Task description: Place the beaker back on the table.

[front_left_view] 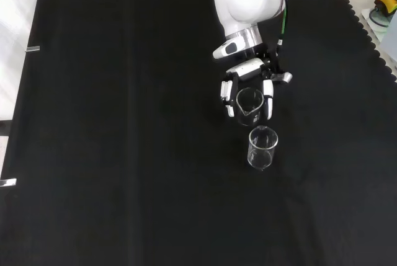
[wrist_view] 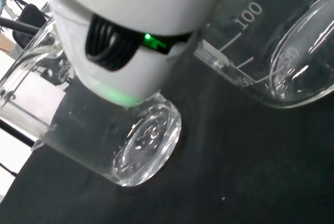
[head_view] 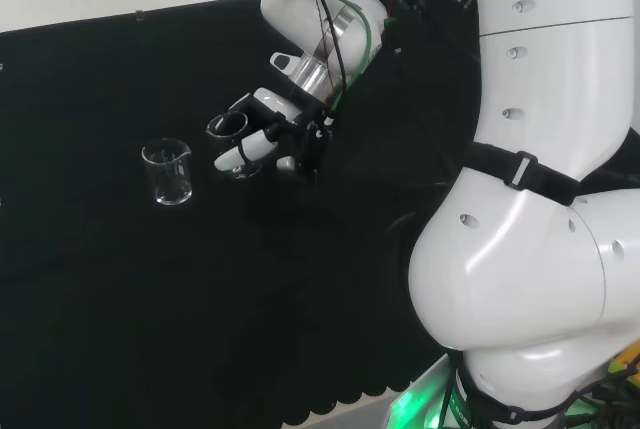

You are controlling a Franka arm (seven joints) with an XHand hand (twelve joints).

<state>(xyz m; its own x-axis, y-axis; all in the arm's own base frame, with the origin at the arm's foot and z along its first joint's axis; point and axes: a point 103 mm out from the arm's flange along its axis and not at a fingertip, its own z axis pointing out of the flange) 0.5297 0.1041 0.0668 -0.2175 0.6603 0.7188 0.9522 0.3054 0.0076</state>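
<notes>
Cloth (front_left_view: 124, 154) fills the front view. Above centre there, the hand (front_left_view: 247, 86) has its fingers curled round a beaker (front_left_view: 249, 105), with a second beaker (front_left_view: 262, 147) just below it. Clear glass: probably light, stiff, slippery, breakable; best held round its wall.

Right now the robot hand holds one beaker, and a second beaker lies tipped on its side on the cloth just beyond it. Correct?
Not quite. The second beaker stands upright on the cloth, mouth up, as the head view shows. The rest holds: the robot hand has its fingers round the held beaker.
</notes>
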